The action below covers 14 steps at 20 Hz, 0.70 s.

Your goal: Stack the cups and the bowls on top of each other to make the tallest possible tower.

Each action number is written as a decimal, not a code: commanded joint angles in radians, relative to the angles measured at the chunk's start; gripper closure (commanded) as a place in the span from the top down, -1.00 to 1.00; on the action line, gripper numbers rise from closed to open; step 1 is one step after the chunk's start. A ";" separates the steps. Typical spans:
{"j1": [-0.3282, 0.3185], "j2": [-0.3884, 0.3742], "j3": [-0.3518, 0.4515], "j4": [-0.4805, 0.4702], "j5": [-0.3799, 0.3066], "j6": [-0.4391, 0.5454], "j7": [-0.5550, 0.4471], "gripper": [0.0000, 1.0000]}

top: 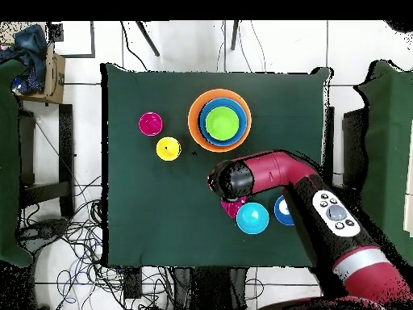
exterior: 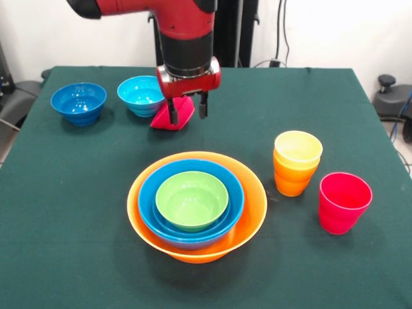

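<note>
My gripper (exterior: 187, 111) hangs at the table's far side, open over a small red bowl (exterior: 183, 116), which is tilted on its edge; from above it shows under the arm (top: 231, 208). The tower stands at the front middle: a large orange bowl (exterior: 252, 219) holds a blue bowl (exterior: 234, 193) with a green bowl (exterior: 192, 199) inside. A yellow cup (exterior: 297, 149) sits nested in an orange cup (exterior: 293, 181) to the right, with a red cup (exterior: 344, 201) beside them. A light-blue bowl (exterior: 140, 94) and a dark-blue bowl (exterior: 78, 102) stand left of the gripper.
The table is covered with a dark green cloth (exterior: 77, 212). The light-blue bowl stands close beside the red one. In the overhead view the arm (top: 274, 171) covers part of the table's near right area.
</note>
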 commanded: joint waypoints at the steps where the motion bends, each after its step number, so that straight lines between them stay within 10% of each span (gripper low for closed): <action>1: -0.059 -0.155 0.080 0.101 0.077 0.080 -0.173 1.00; 14: -0.095 -0.225 0.134 0.134 0.146 0.149 -0.198 1.00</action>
